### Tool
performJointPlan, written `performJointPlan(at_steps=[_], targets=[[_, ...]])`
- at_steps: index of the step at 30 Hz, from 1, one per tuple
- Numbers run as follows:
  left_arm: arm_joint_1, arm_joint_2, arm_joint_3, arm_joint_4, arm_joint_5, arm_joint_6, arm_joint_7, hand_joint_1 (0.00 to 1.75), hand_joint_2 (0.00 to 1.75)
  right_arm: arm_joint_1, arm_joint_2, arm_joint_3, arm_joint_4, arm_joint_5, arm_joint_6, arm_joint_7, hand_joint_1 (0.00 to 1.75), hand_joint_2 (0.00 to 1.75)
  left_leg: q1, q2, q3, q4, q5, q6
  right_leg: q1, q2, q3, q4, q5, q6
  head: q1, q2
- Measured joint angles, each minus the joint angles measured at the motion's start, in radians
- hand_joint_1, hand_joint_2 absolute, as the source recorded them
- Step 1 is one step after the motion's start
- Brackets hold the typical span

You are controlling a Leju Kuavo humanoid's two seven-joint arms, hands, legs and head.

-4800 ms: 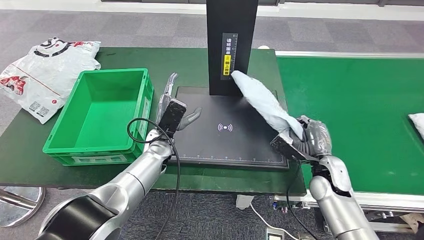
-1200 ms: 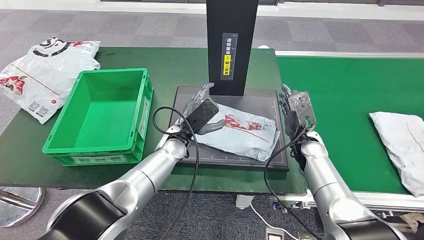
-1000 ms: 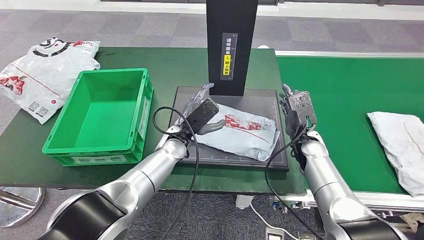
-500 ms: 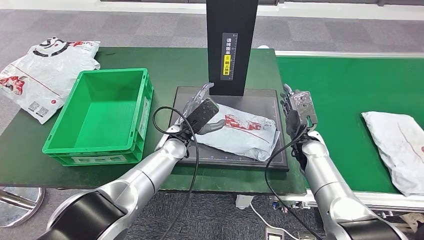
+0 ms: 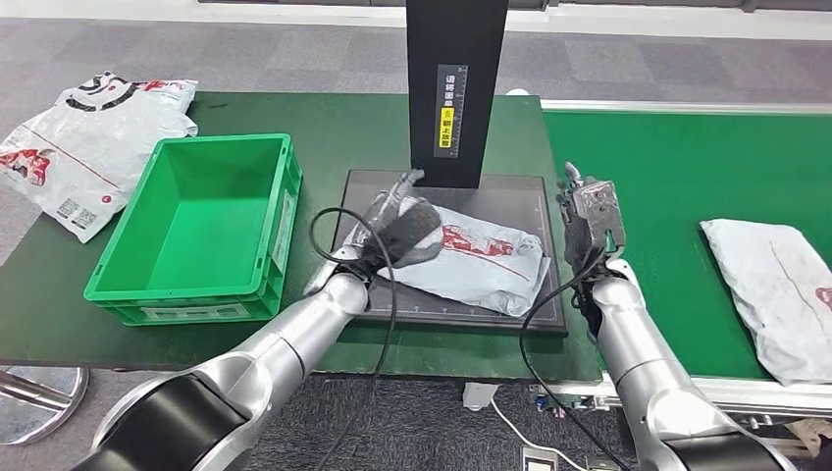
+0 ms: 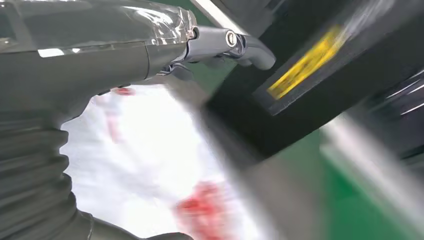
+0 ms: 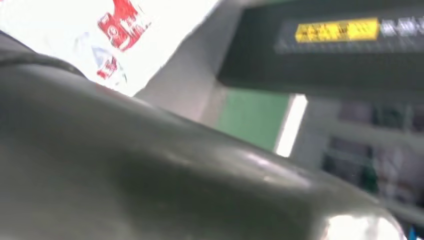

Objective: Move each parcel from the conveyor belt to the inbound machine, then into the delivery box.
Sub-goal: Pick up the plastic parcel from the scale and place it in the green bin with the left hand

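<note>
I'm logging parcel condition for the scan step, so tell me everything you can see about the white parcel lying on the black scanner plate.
The white plastic mailer bag with red print looks soft and wrinkled. It lies flat on the black scanner plate in front of the black upright column, running slantwise toward the plate's near right corner. The left robot hand is over its left end; whether it grips is unclear. The right robot hand stands apart beside the plate.

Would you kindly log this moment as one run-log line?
stage: parcel on inbound machine | left hand over parcel | right hand beside, empty | delivery box empty

White red-printed parcel (image 5: 469, 257), green crate (image 5: 196, 228)
</note>
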Motion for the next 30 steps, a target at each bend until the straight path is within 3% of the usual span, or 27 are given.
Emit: performJointPlan(at_steps=[2, 4, 7, 11, 23, 24, 27, 28, 30], targets=[[0.028, -0.008, -0.138, 0.016, -0.281, -0.003, 0.223, 0.0, 1.75, 0.066, -0.002, -0.009, -0.091, -0.004, -0.031, 0.017, 0.0, 0.0, 0.0, -0.002, 0.002, 0.0, -0.002, 0.0, 0.0, -0.002, 0.003, 0.0, -0.002, 0.0, 0.0, 0.0], [0.052, -0.01, -0.277, 0.023, -0.485, 0.008, 0.326, 0.0, 1.75, 0.117, -0.006, -0.013, -0.164, -0.004, -0.034, 0.037, 0.0, 0.0, 0.0, -0.002, 0.002, 0.0, -0.003, -0.001, 0.0, -0.001, 0.004, 0.0, -0.003, 0.0, 0.0, 0.0], [0.053, -0.013, -0.398, 0.031, -0.517, 0.011, 0.317, 0.0, 1.75, 0.155, -0.011, -0.025, -0.228, -0.004, -0.031, 0.048, 0.0, 0.0, 0.0, -0.001, 0.004, 0.0, -0.006, -0.001, 0.0, 0.0, 0.005, 0.0, -0.004, 0.0, 0.0, 0.0], [0.043, -0.013, -0.478, 0.037, -0.489, 0.009, 0.31, 0.0, 1.75, 0.176, -0.016, -0.028, -0.271, -0.003, -0.031, 0.049, 0.0, 0.0, 0.0, 0.0, 0.006, 0.0, -0.007, -0.001, 0.0, 0.001, 0.007, 0.0, -0.004, 0.0, 0.0, 0.0], [0.04, -0.014, -0.534, 0.047, -0.491, 0.045, 0.302, 0.01, 1.75, 0.195, -0.032, -0.029, -0.309, -0.005, -0.024, 0.044, 0.0, 0.0, 0.0, 0.001, 0.01, 0.0, -0.006, -0.001, 0.0, 0.001, 0.01, 0.0, -0.004, 0.0, 0.0, 0.0], [0.041, -0.014, -0.534, 0.048, -0.492, 0.053, 0.3, 0.11, 1.75, 0.196, -0.035, -0.029, -0.309, -0.007, -0.02, 0.041, 0.0, 0.0, 0.0, 0.001, 0.01, 0.0, -0.006, -0.001, 0.0, 0.001, 0.01, 0.0, -0.004, 0.0, 0.0, 0.0], [0.045, -0.013, -0.534, 0.051, -0.493, 0.069, 0.293, 1.41, 1.75, 0.195, -0.043, -0.029, -0.308, -0.013, -0.011, 0.034, 0.0, 0.0, 0.0, 0.001, 0.01, 0.0, -0.006, -0.001, 0.0, 0.001, 0.011, 0.0, -0.004, 0.0, 0.0, 0.0], [0.048, -0.013, -0.534, 0.052, -0.494, 0.073, 0.291, 1.75, 1.75, 0.193, -0.044, -0.029, -0.306, -0.015, -0.009, 0.032, 0.0, 0.0, 0.0, 0.001, 0.01, 0.0, -0.006, -0.001, 0.0, 0.001, 0.011, 0.0, -0.004, 0.0, 0.0, 0.0], [0.054, -0.012, -0.532, 0.055, -0.497, 0.079, 0.284, 1.75, 1.75, 0.186, -0.045, -0.029, -0.3, -0.019, -0.003, 0.03, 0.0, 0.0, 0.0, 0.001, 0.01, 0.0, -0.006, -0.001, 0.0, 0.001, 0.01, 0.0, -0.004, 0.0, 0.0, 0.0]])
